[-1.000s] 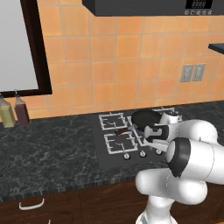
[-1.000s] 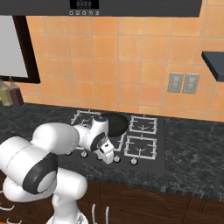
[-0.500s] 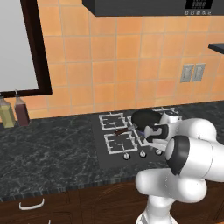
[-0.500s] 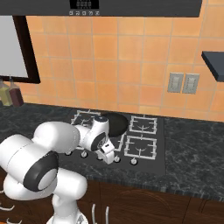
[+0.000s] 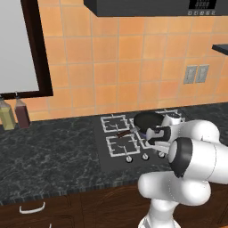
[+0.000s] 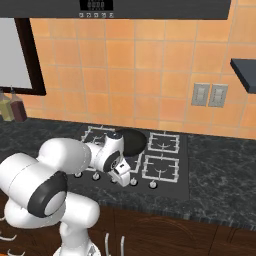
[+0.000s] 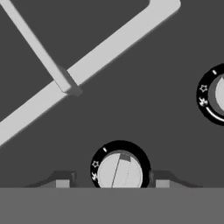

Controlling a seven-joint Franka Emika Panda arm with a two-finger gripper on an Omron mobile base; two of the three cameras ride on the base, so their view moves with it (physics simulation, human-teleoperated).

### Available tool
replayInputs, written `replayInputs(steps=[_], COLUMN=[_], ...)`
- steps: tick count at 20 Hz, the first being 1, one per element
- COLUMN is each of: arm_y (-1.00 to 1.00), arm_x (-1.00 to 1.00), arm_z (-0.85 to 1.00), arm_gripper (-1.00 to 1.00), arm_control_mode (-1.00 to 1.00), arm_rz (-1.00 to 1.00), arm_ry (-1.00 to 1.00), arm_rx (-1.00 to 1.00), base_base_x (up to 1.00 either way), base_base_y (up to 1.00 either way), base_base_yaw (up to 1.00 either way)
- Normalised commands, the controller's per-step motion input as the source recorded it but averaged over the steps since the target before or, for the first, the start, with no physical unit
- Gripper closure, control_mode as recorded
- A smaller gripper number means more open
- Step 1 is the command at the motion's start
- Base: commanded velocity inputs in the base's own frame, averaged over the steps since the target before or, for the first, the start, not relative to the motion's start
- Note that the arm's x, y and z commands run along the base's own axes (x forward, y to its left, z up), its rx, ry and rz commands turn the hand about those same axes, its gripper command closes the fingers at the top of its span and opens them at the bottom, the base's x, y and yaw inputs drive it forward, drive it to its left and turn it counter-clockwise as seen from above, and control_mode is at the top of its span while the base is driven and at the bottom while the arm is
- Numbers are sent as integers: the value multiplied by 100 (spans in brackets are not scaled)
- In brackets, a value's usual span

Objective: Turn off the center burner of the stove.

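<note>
The stove is a flat black cooktop with pale-grey wire grates and a front row of small silver knobs. A black pan sits over the middle of the cooktop and hides the center burner. My gripper points down at the knob row in front of the pan, also seen as the gripper from the right. In the hand view the gripper is open. Its fingertips stand on either side of a silver knob, apart from it.
A second knob lies to the right in the hand view, and a grate wire crosses above. Two bottles stand at the far left of the dark stone counter. A range hood hangs overhead.
</note>
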Motion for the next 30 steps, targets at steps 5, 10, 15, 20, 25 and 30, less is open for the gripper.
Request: replayInputs(steps=[5, 10, 15, 20, 25, 30], arm_y=[-2, -3, -2, 0, 0, -3], arm_x=[10, 0, 2, 0, 4, 1], arm_z=[0, 0, 0, 0, 0, 0], arm_gripper=[100, 100, 100, 100, 100, 100], arm_control_mode=[-100, -100, -100, -100, -100, -100], arm_rz=[-13, -39, -53, -68, -76, -83], arm_ry=[1, 4, 1, 2, 6, 5], arm_rx=[1, 1, 0, 0, 3, 3], base_base_x=[0, 0, 0, 0, 0, 0], base_base_y=[0, 0, 0, 0, 0, 0], base_base_yaw=[0, 0, 0, 0, 0, 0])
